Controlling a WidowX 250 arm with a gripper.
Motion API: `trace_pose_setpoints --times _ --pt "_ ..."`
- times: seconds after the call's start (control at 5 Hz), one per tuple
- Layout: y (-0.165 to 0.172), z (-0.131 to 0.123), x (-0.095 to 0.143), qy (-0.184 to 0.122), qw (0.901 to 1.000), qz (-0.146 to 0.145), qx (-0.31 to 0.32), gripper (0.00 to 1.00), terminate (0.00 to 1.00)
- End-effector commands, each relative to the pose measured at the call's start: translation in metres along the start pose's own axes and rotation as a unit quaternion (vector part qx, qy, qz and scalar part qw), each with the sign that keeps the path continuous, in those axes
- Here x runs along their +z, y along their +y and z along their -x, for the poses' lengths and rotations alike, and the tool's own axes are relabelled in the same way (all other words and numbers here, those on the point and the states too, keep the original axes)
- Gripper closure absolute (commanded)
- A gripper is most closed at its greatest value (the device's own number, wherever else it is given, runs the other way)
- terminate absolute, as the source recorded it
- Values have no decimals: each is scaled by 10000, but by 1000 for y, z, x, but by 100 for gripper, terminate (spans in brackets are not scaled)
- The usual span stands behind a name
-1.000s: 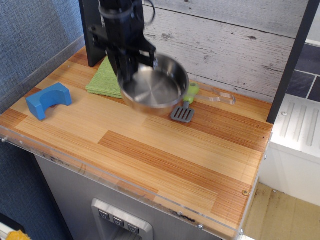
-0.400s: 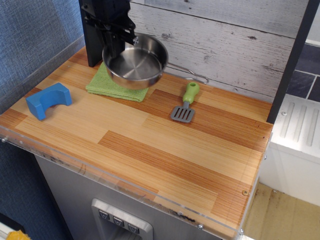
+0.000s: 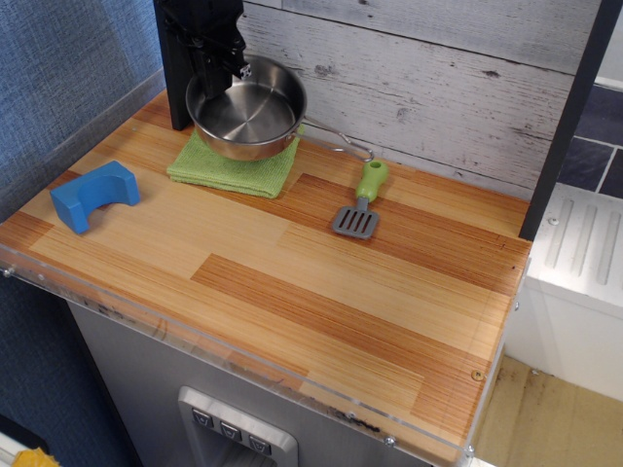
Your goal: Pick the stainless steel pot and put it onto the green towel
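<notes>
The stainless steel pot (image 3: 245, 113) is shiny and round, with a thin wire handle (image 3: 343, 144) pointing right. It is over the back part of the green towel (image 3: 234, 167), which lies at the back left of the wooden counter. I cannot tell whether the pot rests on the towel or hangs just above it. My black gripper (image 3: 220, 60) is at the pot's back left rim and appears shut on the rim. Its fingertips are dark against the shiny inside of the pot.
A green-handled grey slotted spatula (image 3: 360, 202) lies right of the towel. A blue arch-shaped block (image 3: 93, 195) sits at the left. A black post (image 3: 180, 68) stands behind the gripper, and a grey plank wall (image 3: 438, 88) runs along the back.
The gripper has carried the pot left and back, from above the spatula area to over the green towel, and it is at about the same height now.
</notes>
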State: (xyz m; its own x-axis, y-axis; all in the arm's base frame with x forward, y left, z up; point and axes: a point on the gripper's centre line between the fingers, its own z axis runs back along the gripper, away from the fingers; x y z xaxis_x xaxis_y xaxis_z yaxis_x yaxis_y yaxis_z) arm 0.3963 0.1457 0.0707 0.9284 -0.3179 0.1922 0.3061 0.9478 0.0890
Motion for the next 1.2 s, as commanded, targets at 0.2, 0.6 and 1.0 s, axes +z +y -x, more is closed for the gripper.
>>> trace_pose_setpoints --times 0.2,0.6,1.0 --pt "12 12 -11 239 9996 -118 33 100 0" --pt "8 16 -16 481 9980 -303 274 0 0" --pt "8 19 -16 520 9970 -400 416 0 0"
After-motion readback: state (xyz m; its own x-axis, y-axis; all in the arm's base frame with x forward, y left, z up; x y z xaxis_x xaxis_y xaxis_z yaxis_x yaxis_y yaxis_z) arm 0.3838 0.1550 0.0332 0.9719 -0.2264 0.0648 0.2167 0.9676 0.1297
